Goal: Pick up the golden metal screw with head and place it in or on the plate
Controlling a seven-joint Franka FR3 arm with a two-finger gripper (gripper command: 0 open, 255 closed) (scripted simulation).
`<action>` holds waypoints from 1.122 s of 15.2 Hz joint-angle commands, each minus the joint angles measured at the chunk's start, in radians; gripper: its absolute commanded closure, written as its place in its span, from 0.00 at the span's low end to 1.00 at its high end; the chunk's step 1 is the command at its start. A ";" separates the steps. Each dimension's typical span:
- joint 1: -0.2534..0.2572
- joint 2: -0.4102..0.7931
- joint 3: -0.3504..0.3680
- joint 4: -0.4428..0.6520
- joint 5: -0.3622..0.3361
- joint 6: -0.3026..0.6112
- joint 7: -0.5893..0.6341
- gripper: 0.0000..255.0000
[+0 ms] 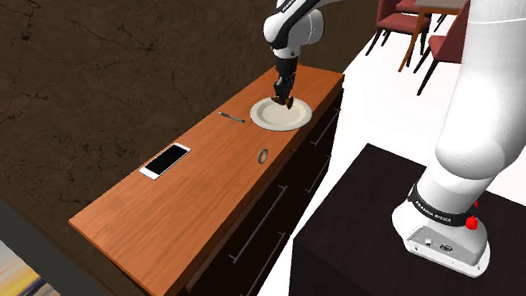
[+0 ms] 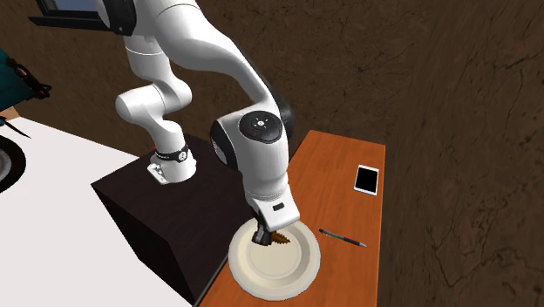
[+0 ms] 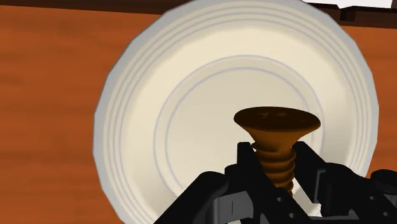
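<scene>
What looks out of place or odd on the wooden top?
The small ring stands on its edge. The phone and pen lie flat on the wooden top, the plate sits level, and the hand clasps the brown screw over it.

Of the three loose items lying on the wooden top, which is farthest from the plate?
The phone, lying flat toward the top's middle. The pen lies close beside the plate, and the ring is nearer it than the phone.
</scene>
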 commanded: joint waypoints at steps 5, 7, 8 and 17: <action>-0.005 0.055 0.005 -0.014 0.015 0.067 -0.018 1.00; -0.005 0.063 0.006 -0.015 0.017 0.077 -0.020 1.00; -0.005 0.063 0.006 -0.015 0.017 0.077 -0.020 1.00; -0.005 0.063 0.006 -0.015 0.017 0.076 -0.020 0.00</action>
